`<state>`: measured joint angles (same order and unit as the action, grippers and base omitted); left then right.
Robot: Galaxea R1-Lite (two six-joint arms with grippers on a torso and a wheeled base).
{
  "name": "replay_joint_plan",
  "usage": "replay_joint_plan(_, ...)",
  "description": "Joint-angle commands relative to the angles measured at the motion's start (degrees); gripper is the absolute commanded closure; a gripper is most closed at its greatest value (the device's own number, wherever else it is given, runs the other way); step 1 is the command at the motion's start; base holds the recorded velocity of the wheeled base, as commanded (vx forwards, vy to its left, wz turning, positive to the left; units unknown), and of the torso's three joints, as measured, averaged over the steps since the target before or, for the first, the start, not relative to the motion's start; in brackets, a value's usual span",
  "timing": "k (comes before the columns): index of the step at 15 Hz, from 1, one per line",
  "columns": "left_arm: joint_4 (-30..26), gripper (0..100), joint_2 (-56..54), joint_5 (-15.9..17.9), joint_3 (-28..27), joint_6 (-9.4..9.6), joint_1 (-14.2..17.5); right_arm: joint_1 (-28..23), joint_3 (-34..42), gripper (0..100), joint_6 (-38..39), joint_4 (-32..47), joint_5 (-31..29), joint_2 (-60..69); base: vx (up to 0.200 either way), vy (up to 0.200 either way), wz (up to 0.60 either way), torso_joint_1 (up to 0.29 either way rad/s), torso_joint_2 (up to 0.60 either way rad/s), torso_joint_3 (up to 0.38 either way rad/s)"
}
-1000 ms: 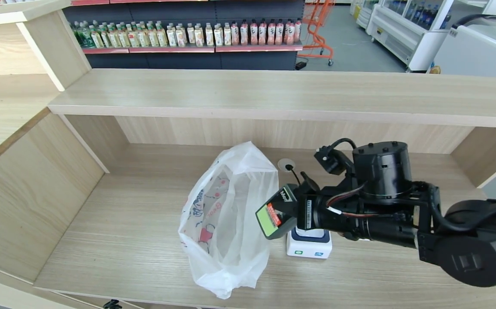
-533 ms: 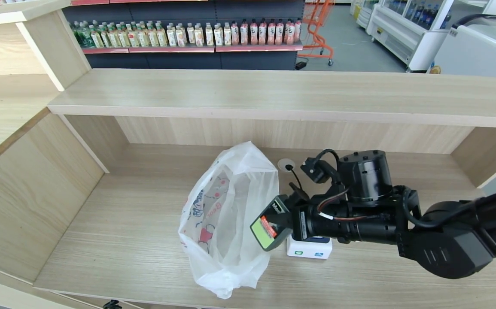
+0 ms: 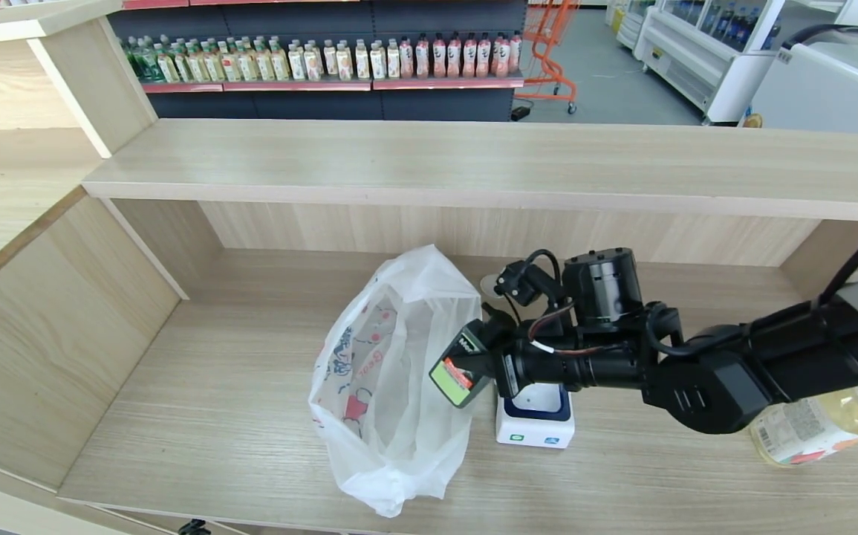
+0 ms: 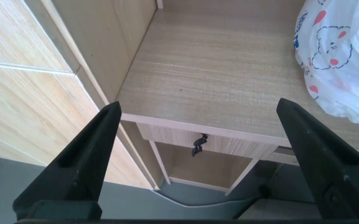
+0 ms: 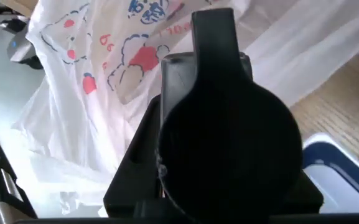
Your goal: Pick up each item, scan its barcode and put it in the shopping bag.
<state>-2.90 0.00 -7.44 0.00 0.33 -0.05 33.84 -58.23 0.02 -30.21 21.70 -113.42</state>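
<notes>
A pale wood-grain tabletop [image 3: 213, 416] sits recessed under a raised wooden ledge [image 3: 473, 163] with side panels [image 3: 65, 334]. Beyond it, a dark shelf unit [image 3: 325, 104] carries rows of bottles [image 3: 325, 61]; orange carts [image 3: 551, 52] and white glass-topped freezers [image 3: 685, 63] stand on grey floor [image 3: 607, 82]

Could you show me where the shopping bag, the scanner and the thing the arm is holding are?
Shopping bag [image 3: 388, 416], head view, white plastic side wall.
Barcode scanner [image 3: 535, 432], head view, white front face.
Held item [image 3: 449, 383], head view, green end face.
</notes>
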Motion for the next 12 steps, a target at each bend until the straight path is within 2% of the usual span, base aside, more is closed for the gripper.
replay_joint_plan(1,0.00,0,0.00,-0.03,0.00,0.02,0.05,0.17,-3.64,100,-2.66,-0.47,2.29,-3.65,0.000,0.000,0.00,0.000,0.00,0.000)
replay_joint_plan(3,0.00,0,0.00,-0.03,0.00,0.02,0.05,0.17,-4.17,100,-7.67,-0.55,2.73,-5.14,0.000,0.000,0.00,0.000,0.00,0.000)
replay_joint_plan(4,0.00,0,0.00,-0.03,0.00,0.02,-0.04,0.17,-4.17,100,-13.21,-0.99,2.91,-7.08,0.000,0.000,0.00,0.000,0.00,0.000)
replay_joint_plan(6,0.00,0,0.00,-0.03,0.00,0.02,0.05,0.17,-4.26,100,-18.04,-4.42,3.00,-10.07,0.000,0.000,0.00,0.000,0.00,0.000)
replay_joint_plan(8,0.00,0,0.00,-0.03,0.00,0.02,0.05,0.96,-4.26,100,-20.77,-9.25,3.70,-12.61,0.000,0.000,0.00,0.000,0.00,0.000)
replay_joint_plan(12,0.00,0,0.00,-0.03,0.00,0.02,-0.04,0.88,-6.89,100,-21.56,-12.33,3.70,-15.25,0.000,0.000,0.00,0.000,0.00,0.000)
